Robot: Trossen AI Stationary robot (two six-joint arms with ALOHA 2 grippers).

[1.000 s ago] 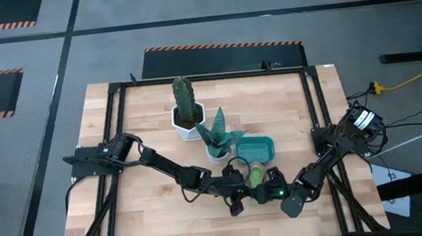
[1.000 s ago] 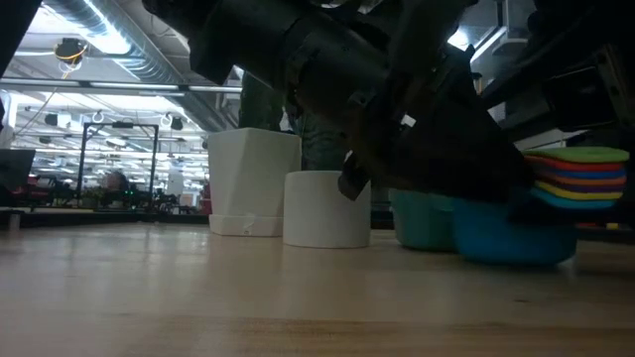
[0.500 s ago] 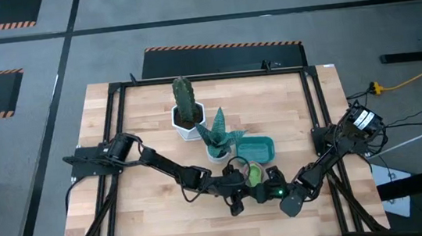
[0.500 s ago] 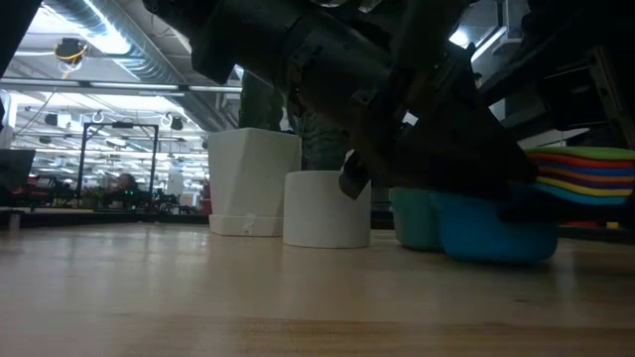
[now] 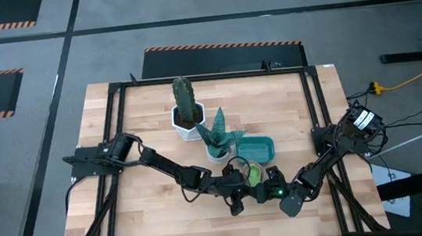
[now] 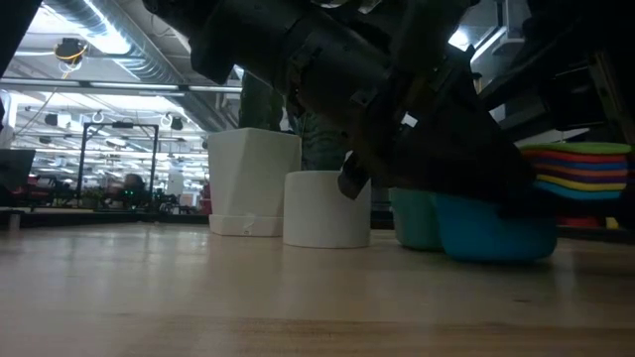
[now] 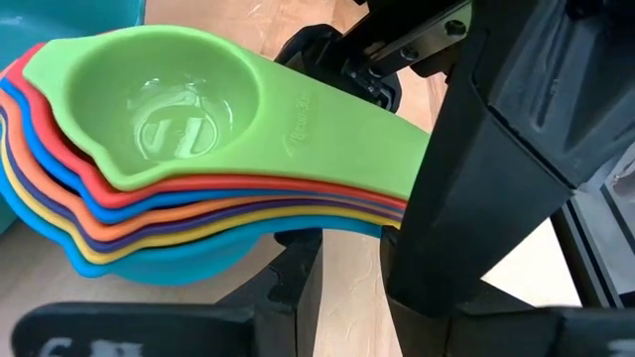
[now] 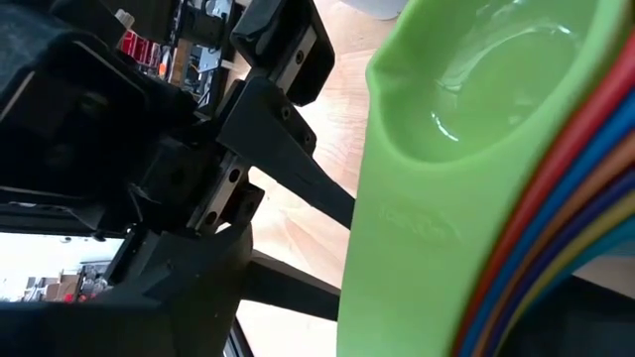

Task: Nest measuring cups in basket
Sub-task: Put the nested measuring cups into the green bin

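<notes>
Left hand (image 5: 243, 187) clamps the cups (image 7: 179, 178) by their handles; right hand (image 5: 275, 180) state unclear. Keep stack level, lower into basket (image 5: 260, 149).

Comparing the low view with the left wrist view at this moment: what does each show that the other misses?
Only the low view shows the two white plant pots and the stack's big blue bottom bowl resting on the wooden table beside the teal plastic basket.

Only the left wrist view shows the green top cup's empty round bowl and the left gripper shut on the flat handles.

Both show the nested stack of coloured plastic measuring cups, outside the basket.
</notes>
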